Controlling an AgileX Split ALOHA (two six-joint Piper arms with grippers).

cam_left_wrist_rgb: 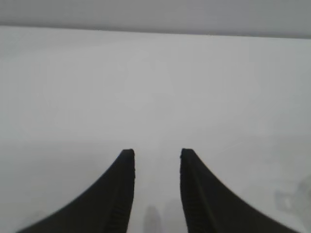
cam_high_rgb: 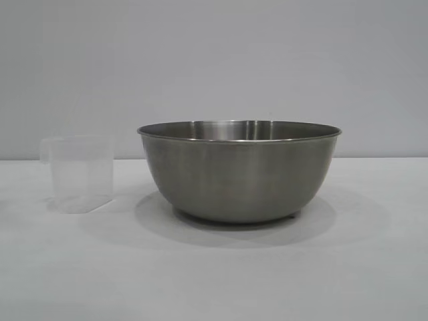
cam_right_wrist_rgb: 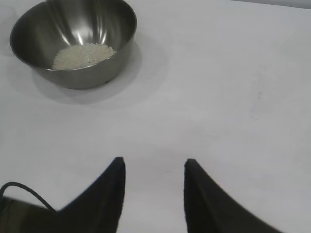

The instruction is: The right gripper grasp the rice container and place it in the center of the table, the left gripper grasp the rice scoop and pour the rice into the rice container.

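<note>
- The bowl [cam_high_rgb: 239,170] stands upright on the table [cam_high_rgb: 214,281], wide mouth up, its thin rolled rim level.
- In the right wrist view the bowl [cam_right_wrist_rgb: 73,41] holds a small heap of rice [cam_right_wrist_rgb: 83,55] lying on its bottom, a little toward one side of the floor; the steel walls above the heap are bare.
- The scoop [cam_high_rgb: 79,174] stands upright on the table just beside the bowl, at the bowl's left in the exterior view, not touching it.
- The scoop's tab handle points away from the bowl.
- No grains show through the scoop's frosted walls; it looks empty.
- The left gripper [cam_left_wrist_rgb: 156,154] hovers over bare table with its fingers [cam_left_wrist_rgb: 124,179] spread a narrow gap apart and nothing between them.
- Neither the bowl nor the scoop appears in the left wrist view, so how far the left gripper is from the bowl cannot be told.
- The right gripper [cam_right_wrist_rgb: 154,162] hangs over bare table well apart from the bowl, fingers [cam_right_wrist_rgb: 200,194] spread, holding nothing.
- The right gripper points roughly past the bowl's side, with open white surface between its tips and the bowl.
</note>
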